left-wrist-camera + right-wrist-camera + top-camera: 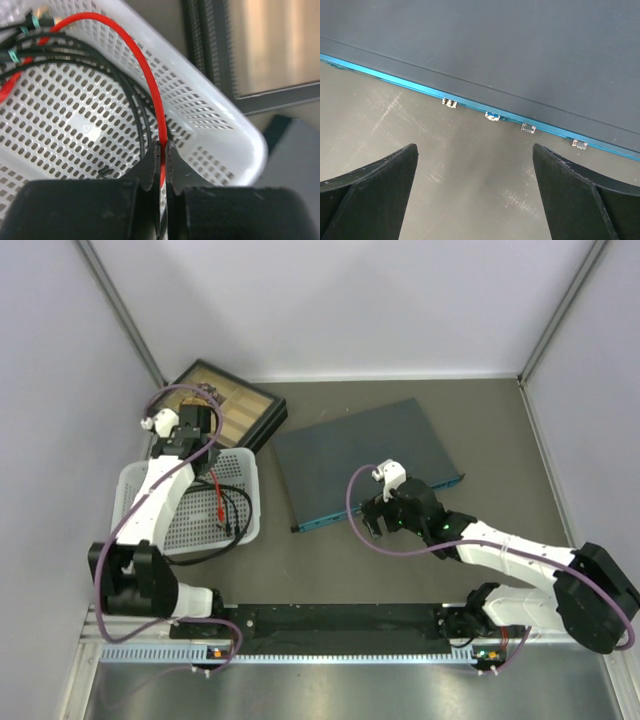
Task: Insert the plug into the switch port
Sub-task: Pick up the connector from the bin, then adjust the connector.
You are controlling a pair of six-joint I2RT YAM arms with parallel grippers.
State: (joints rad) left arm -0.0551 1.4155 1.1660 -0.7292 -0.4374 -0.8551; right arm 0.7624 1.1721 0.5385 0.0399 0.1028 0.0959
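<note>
Left arm: the left fingers [150, 167] are clenched on a red cable [146, 75]. They pinch it just inside the far wall of a white perforated basket [215, 117]. From the grip, the red cable arches up and back across the basket. Several black cables [100, 67] lie coiled on the basket floor beside it. The cable's plug end cannot be made out in any view.

Seen from overhead, the basket [138, 485] sits on the left side of the desk [330, 570]. A black compartmented tray box [240, 405] stands just beyond its far corner, and the left arm reaches over both.

Right arm: the right fingers [375, 192] are released and stand wide apart with nothing between them. They hover above bare desk [470, 175], just in front of the switch.

Task item: the switch [365, 450] lies flat near the centre of the desk, right of the basket and apart from it, turned at a slant. Its teal-blue edge [470, 103] faces the right arm. A row of small sockets [492, 116] shows along that edge in the right wrist view. Nothing is plugged into the sockets in view. The red cable and the switch are well apart.
</note>
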